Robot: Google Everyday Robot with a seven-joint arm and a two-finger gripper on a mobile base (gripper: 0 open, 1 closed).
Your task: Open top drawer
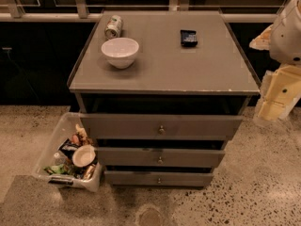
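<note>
– Speckled floor (244, 192) lies closest, bare in front of the cabinet. Where is the gripper (277, 98)?

– Off at the right edge, beside the cabinet's right flank and touching none of the drawers. Only cream-coloured parts of it show, hanging under the arm's white housing (289, 29), which sits above and slightly behind it. I cannot tell whether it is released or clenched; nothing is visibly in its grasp.

– And the drawers, going back from the floor?

– All are to the gripper's left as the camera sees it. The bottom drawer (158, 178) is lowest and well below gripper height, then the middle drawer (160, 157), then the top drawer (160, 126), roughly level with the gripper's lower end. Farther left, past the drawers, a plastic bin (47, 149) of rubbish stands on the floor.

– Is the top drawer open?

– Partly, I judge. Its front stands forward of the frame, with a dark gap behind it under the cabinet top (188, 74). Its round knob (161, 129) is well apart from the gripper, so either the pull is done or a further pull is left.

– What is beyond?

– Up and left of the gripper, on the cabinet top: a white bowl (120, 52), a dark packet (188, 37) and, farthest, a tipped can (113, 26).
</note>
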